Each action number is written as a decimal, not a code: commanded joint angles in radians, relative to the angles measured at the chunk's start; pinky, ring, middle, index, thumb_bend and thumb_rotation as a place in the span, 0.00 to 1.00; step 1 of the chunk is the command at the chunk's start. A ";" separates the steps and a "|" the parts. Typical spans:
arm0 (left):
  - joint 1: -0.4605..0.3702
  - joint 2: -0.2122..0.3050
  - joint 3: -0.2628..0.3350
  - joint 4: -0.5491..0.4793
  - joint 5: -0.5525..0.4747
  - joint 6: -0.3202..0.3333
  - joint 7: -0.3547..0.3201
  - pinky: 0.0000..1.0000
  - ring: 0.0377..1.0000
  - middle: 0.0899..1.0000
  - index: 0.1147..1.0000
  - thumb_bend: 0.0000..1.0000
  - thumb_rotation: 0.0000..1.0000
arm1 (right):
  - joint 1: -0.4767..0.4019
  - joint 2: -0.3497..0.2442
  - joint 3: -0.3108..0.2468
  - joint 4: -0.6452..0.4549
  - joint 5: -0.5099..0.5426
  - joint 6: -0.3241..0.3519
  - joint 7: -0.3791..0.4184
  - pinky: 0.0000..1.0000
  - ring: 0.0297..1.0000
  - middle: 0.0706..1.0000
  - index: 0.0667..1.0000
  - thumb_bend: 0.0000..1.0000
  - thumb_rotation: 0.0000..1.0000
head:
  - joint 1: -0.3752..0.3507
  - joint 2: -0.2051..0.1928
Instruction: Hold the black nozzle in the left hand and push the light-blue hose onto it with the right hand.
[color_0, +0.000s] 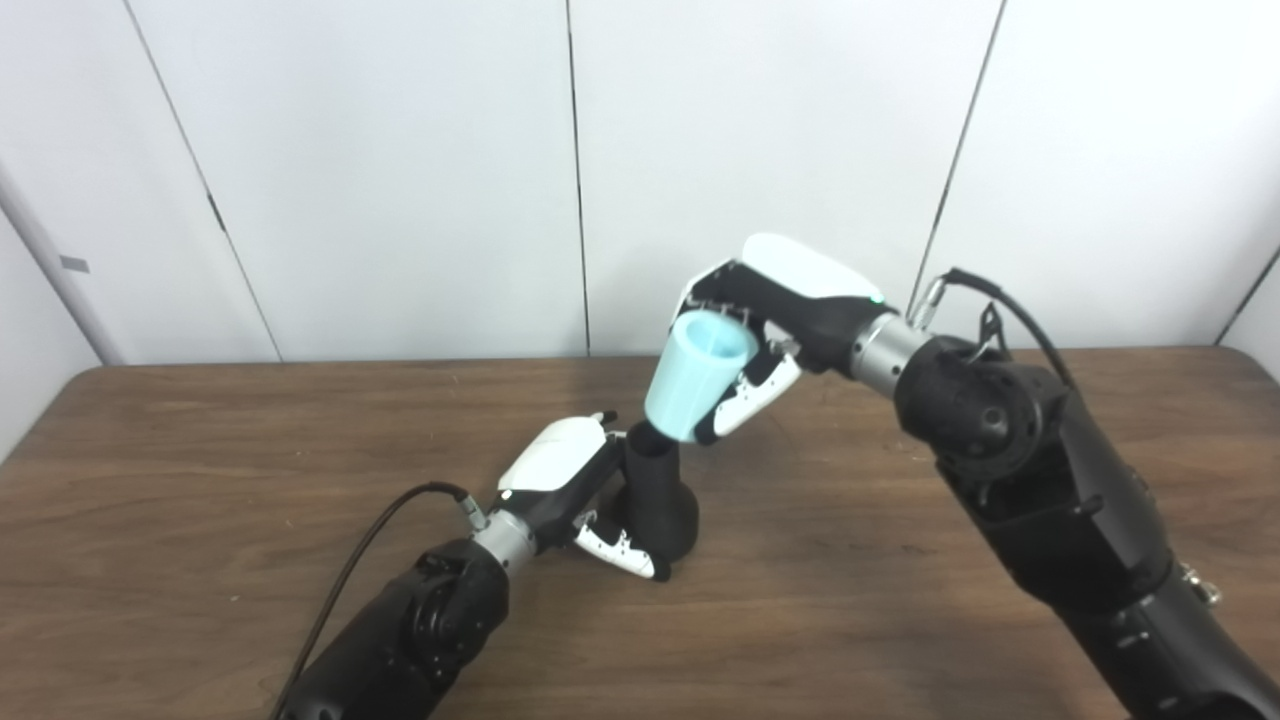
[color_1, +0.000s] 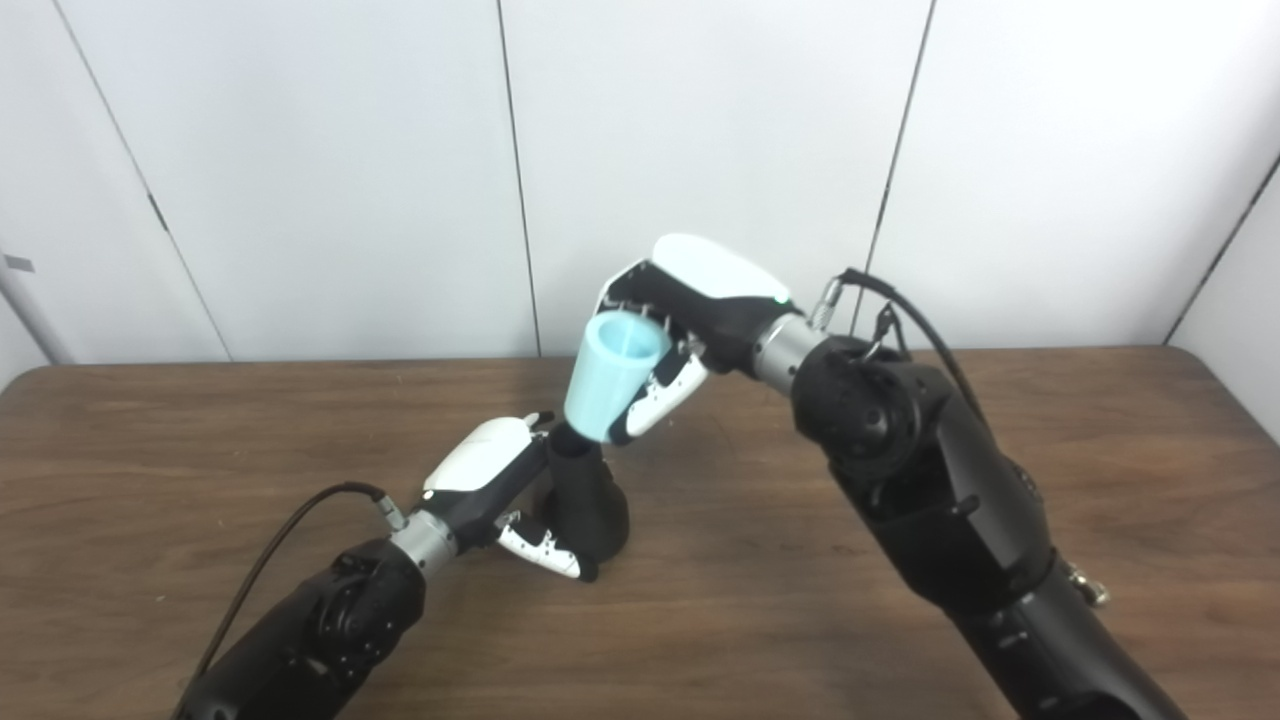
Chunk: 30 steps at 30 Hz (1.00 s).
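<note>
— Two hands over the worktop (color_0: 200, 480); what has the near one got?
— Left hand (color_0: 575, 485) has its fingers (color_0: 620, 548) wrapped round the black nozzle (color_0: 660, 500), which stands upright on the wood, narrow end up.
— And farther back?
— Right hand (color_0: 770, 330) grips the light-blue hose (color_0: 697, 375), tilted, wide mouth up, its narrow end touching the nozzle's top.

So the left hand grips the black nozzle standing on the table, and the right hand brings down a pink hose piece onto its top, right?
Not quite: the hose piece is light blue, not pink, as the left eye view shows. The rest holds: the left hand grips the black nozzle on the table, and the right hand brings the piece onto its top.
</note>
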 joint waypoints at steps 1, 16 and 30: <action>0.067 -0.024 -0.089 0.060 0.073 0.079 -0.152 1.00 0.60 0.45 0.41 0.52 0.00 | -0.065 0.002 -0.013 -0.025 -0.012 -0.004 -0.006 0.34 0.40 0.46 0.47 0.52 0.00 | 0.006 0.004; 0.067 -0.033 -0.093 0.055 0.072 0.098 -0.150 1.00 0.62 0.45 0.41 0.52 0.00 | -0.077 0.024 0.033 0.024 -0.044 -0.047 -0.003 0.33 0.39 0.45 0.48 0.52 0.00 | 0.025 0.014; 0.073 -0.036 -0.087 0.044 0.069 0.111 -0.149 1.00 0.62 0.46 0.40 0.52 0.00 | -0.056 0.020 0.070 0.062 -0.053 -0.041 0.036 0.39 0.41 0.46 0.46 0.52 0.00 | 0.035 0.025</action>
